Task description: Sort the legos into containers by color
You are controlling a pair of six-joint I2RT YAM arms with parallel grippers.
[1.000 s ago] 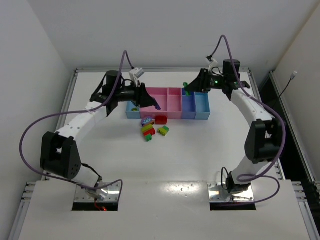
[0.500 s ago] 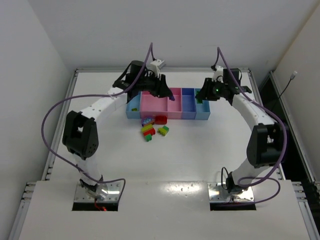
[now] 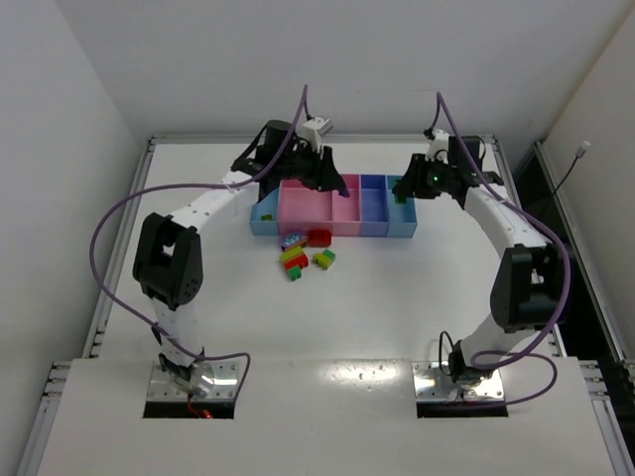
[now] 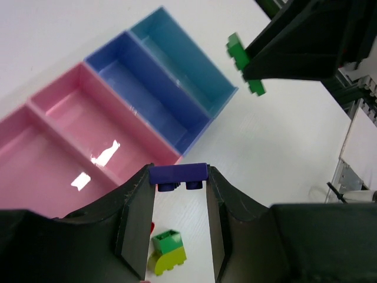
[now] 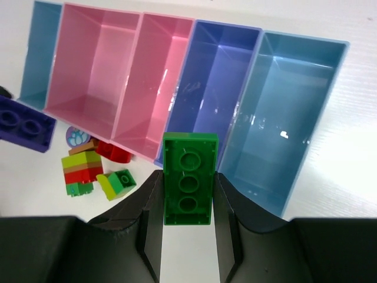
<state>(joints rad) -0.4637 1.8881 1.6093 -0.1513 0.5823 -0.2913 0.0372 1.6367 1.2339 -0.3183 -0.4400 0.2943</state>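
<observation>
The joined bins (image 3: 342, 230) stand at the table's back: light blue ends, pink (image 5: 97, 65) and periwinkle (image 5: 215, 76) between. My left gripper (image 4: 178, 177) is shut on a dark purple brick (image 4: 178, 173) and holds it above the pink bins (image 3: 322, 178). My right gripper (image 5: 188, 177) is shut on a long green brick (image 5: 189, 177), held above the right light blue bin (image 5: 285, 112). Loose legos (image 3: 303, 250) in red, yellow and green lie in front of the bins.
The right gripper with its green brick (image 4: 244, 56) shows in the left wrist view beyond the light blue bin (image 4: 182, 65). A lime-and-green brick (image 4: 168, 250) lies on the table below the left gripper. The table edges run close behind the bins.
The left arm has swung right from over the large pink bin to over the right pink one, carrying the purple brick. The right gripper moved slightly right with the green brick.
</observation>
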